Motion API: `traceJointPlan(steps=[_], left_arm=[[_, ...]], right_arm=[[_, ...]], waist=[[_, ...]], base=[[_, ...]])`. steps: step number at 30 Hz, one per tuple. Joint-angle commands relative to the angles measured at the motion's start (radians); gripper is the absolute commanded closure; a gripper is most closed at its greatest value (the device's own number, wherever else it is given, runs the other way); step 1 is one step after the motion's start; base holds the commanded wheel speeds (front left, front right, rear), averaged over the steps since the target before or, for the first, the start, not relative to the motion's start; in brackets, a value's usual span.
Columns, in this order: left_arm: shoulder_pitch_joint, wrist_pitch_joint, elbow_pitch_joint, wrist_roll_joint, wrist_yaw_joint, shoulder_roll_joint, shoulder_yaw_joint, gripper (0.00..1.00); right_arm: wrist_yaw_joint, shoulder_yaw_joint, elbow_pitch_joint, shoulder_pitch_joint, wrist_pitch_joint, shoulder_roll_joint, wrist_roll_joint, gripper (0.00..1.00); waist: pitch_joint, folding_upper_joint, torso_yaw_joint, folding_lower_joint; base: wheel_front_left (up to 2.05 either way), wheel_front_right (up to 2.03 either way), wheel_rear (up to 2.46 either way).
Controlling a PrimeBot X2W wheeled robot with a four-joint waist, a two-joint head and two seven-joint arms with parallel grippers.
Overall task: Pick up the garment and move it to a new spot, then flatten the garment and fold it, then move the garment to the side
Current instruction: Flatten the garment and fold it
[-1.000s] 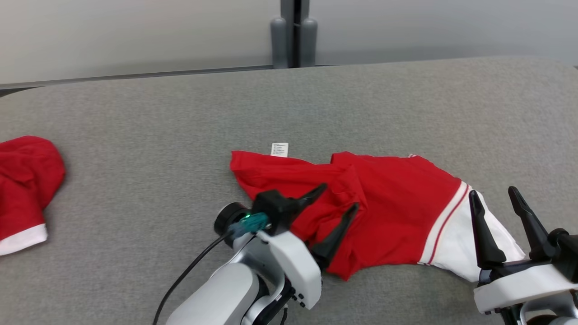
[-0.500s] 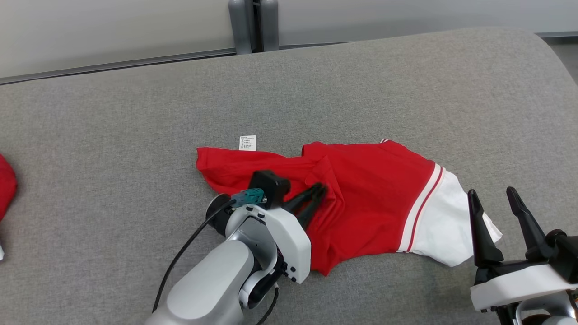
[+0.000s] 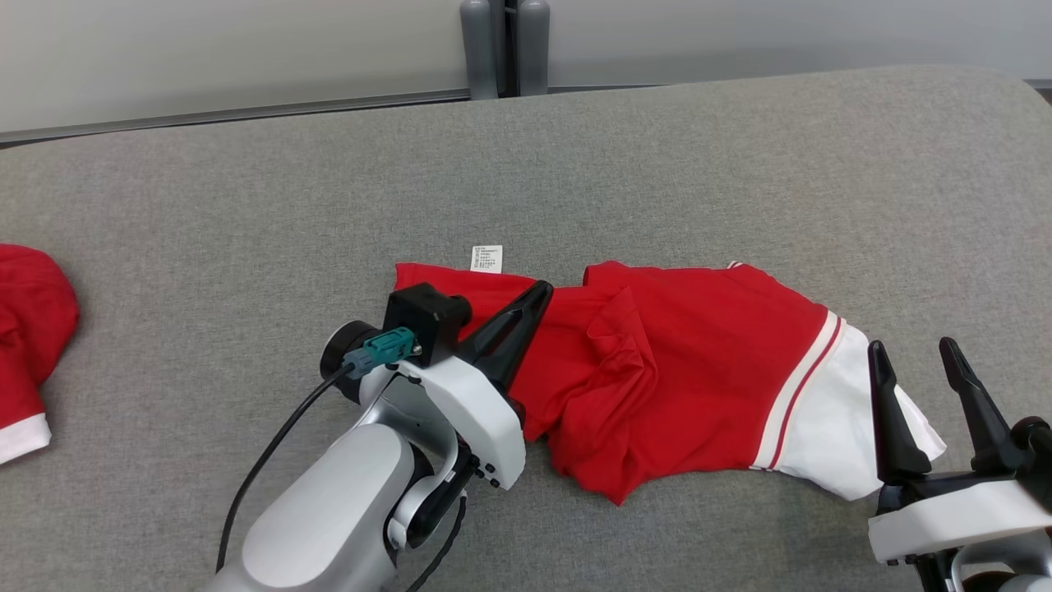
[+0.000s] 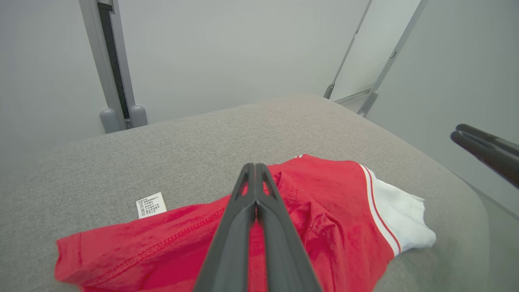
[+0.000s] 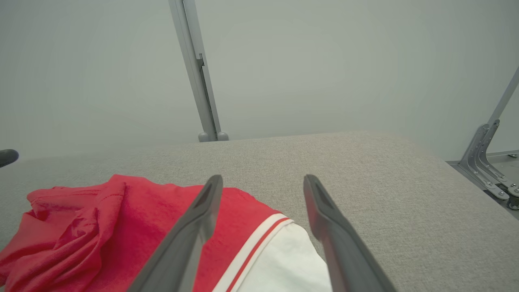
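Head view gives us the red knit garment (image 3: 699, 345) lying rumpled on the grey felt-like table (image 3: 657, 164), its white care label (image 3: 486, 258) poking out of the far edge. Just right of that label, our left gripper (image 3: 538, 289) hangs over the soft cloth with its fingers pressed together (whether a fold is nipped, we cannot tell), presumably for the lift. Well right of the label, by the white striped end, our right gripper (image 3: 912, 352) stands with jaws wide.

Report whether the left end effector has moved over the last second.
Yes. Judged against the white label on the red shirt, the left end effector has shifted up and left in the head view, closer to that label, and has closed.
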Motion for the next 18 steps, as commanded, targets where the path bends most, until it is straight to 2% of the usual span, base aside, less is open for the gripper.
traceJointPlan(steps=[1, 4, 5, 6, 12, 18], left_arm=[[0.011, -0.008, -0.02, 0.004, 0.012, 0.011, 0.009, 1.0], [0.018, -0.025, -0.052, 0.014, 0.03, 0.026, 0.019, 1.0], [0.023, -0.033, -0.061, 0.018, 0.038, 0.032, 0.025, 0.73], [0.028, -0.053, -0.073, 0.024, 0.049, 0.037, 0.035, 0.0], [0.088, -0.169, -0.119, 0.005, 0.115, 0.074, 0.132, 0.0], [0.197, -0.246, -0.14, -0.026, 0.17, 0.139, 0.254, 0.0]], right_arm=[[-0.002, -0.004, -0.003, -0.005, 0.003, -0.003, -0.001, 0.0], [-0.002, -0.006, -0.005, 0.001, 0.004, -0.002, -0.002, 0.0], [-0.002, -0.007, -0.005, 0.003, 0.005, -0.002, -0.002, 0.0], [-0.002, -0.006, -0.005, 0.003, 0.006, -0.001, -0.002, 0.0], [-0.002, -0.005, -0.012, 0.009, 0.015, -0.004, -0.004, 0.0], [-0.002, -0.011, -0.02, 0.021, 0.033, -0.013, -0.008, 0.0]], waist=[[-0.004, -0.0001, 0.002, 0.0], [-0.01, -0.0001, 0.008, 0.0], [-0.012, -0.0001, 0.01, 0.0], [-0.014, -0.0001, 0.012, 0.0], [-0.031, -0.0001, 0.029, 0.0], [-0.063, -0.0001, 0.054, 0.0]], base=[[0.0, 0.0, 0.0], [0.0, 0.0, 0.0], [0.0, 0.0, 0.0], [0.0, 0.0, 0.0], [0.0, 0.0, 0.0], [0.0, 0.0, 0.0]])
